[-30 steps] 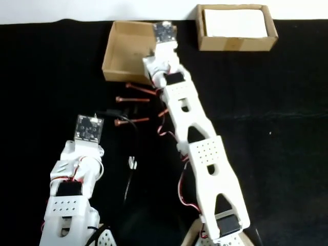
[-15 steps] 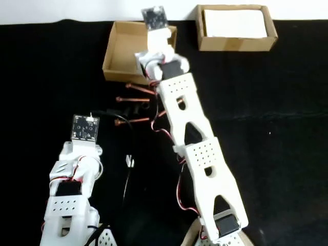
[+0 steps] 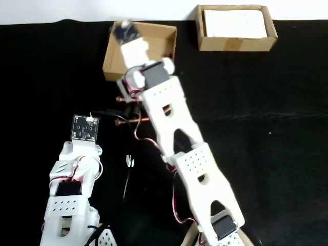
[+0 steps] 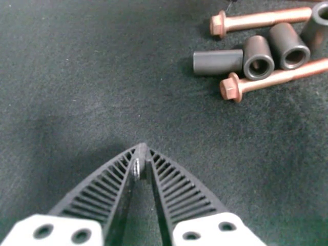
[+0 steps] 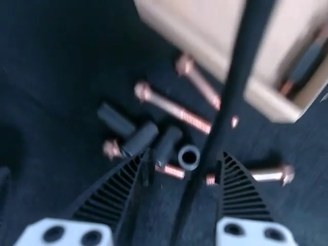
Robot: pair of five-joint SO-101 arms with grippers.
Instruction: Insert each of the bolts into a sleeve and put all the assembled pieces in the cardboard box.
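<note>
Copper bolts and dark sleeves lie loose on the black mat a little ahead of my left gripper, which is shut on nothing and low over the mat. My right gripper is open above the same sleeves and bolts, beside the cardboard box. A sleeve with copper showing lies inside that box. In the high view the right arm stretches over the bolts to the cardboard box.
A second cardboard box holding something white stands at the back right. A black cable crosses between my right fingers and the parts. The left arm stands at the front left.
The right arm has swung left, its wrist passing from the box's right side to its left part. The left arm has hardly moved.
</note>
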